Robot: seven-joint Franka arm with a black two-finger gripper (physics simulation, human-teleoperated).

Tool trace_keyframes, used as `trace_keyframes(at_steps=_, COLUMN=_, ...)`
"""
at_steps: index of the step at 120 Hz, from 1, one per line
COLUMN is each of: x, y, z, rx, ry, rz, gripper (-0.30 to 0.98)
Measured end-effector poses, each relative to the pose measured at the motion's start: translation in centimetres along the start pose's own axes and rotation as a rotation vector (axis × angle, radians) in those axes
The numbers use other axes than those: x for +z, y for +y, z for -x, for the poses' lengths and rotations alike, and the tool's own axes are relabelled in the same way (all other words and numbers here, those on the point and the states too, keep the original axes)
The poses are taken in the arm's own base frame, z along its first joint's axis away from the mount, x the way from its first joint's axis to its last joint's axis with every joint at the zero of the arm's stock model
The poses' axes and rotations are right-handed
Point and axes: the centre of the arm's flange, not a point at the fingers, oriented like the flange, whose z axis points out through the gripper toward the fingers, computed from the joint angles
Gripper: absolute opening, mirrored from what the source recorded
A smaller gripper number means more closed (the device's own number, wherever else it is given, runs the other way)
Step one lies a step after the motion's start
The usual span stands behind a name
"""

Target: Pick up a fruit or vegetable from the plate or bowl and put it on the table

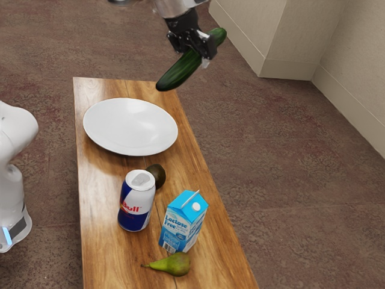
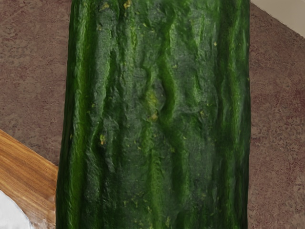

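Note:
At the top of the exterior view my gripper (image 1: pixel 200 50) is shut on a long dark green cucumber (image 1: pixel 180 71), held aslant in the air. It hangs higher than the table (image 1: pixel 180 144), around its far end. In the wrist view the cucumber (image 2: pixel 157 114) lies large and close under my hand, with a corner of the table (image 2: pixel 24 164) beside it. The white plate (image 1: pixel 130 125) stands on the table's far part with nothing on it; its edge (image 2: pixel 10 214) also shows in the wrist view.
Nearer than the plate are a dark round fruit (image 1: pixel 157 175), a Red Bull can (image 1: pixel 136 201), a blue and white milk carton (image 1: pixel 183 223) and a green pear (image 1: pixel 171 264). A wall (image 1: pixel 289 36) rises from the floor behind, at the exterior view's upper right.

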Motion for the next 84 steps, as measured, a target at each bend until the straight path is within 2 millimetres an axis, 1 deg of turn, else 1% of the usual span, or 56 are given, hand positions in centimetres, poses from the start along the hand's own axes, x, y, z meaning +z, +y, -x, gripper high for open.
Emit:
trace_keyframes(at_steps=7, x=-1.2, y=3.0, z=2.8, rx=0.06, ry=-0.054, rz=0.044, gripper=0.19)
trace_keyframes(at_steps=12, x=-1.4, y=4.5, z=4.3, rx=0.083, ry=-0.113, rz=0.082, gripper=0.19)
trace_keyframes(at_steps=21, x=-0.7, y=6.5, z=6.4, rx=0.106, ry=-0.221, rz=0.13, gripper=0.18)
trace_keyframes(at_steps=30, x=-0.4, y=8.6, z=8.9, rx=0.14, ry=-0.309, rz=0.168, gripper=0.18)
trace_keyframes(at_steps=41, x=1.0, y=10.4, z=11.1, rx=0.183, ry=-0.394, rz=0.169, gripper=0.18)
trace_keyframes(at_steps=53, x=3.6, y=10.9, z=13.5, rx=0.232, ry=-0.477, rz=0.142, gripper=0.17)
trace_keyframes(at_steps=66, x=7.0, y=9.8, z=15.8, rx=0.266, ry=-0.547, rz=0.101, gripper=0.16)
trace_keyframes(at_steps=72, x=7.6, y=9.2, z=16.1, rx=0.273, ry=-0.557, rz=0.1, gripper=0.16)
trace_keyframes(at_steps=84, x=7.7, y=8.1, z=16.1, rx=0.287, ry=-0.557, rz=0.115, gripper=0.16)
